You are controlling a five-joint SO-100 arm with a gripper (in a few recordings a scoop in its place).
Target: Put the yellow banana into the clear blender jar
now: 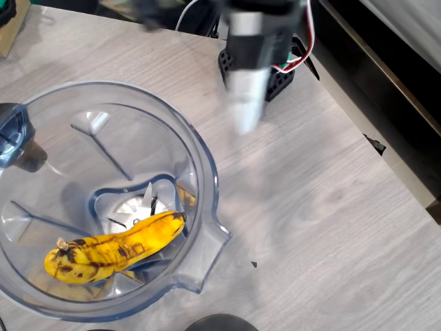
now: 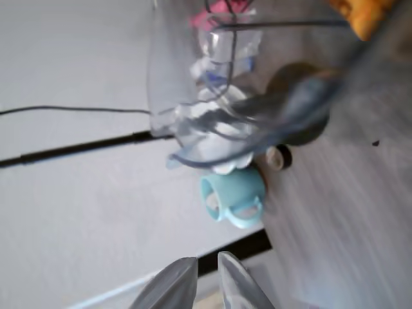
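Pale wood-grain counter runs across the overhead view, with a dark gap and a lighter ledge along its right edge and black cabling trailing off at the far side. Sitting on the left of it is the clear blender jar, its pour spout pointing toward the near right, and the yellow banana already lies inside at the bottom, spotted brown, resting across the silver blade. So the job looks done to me: fruit is in, nothing is left on the counter to fetch, and what remains is only for the arm to clear off. The arm hangs blurred over the far middle of the counter, well apart from the jar. From the wrist view the gripper shows its jaws narrow, nearly together, with nothing between them. Beyond them that view shows a pale blue cup beside the jar's base and a plain light wall behind
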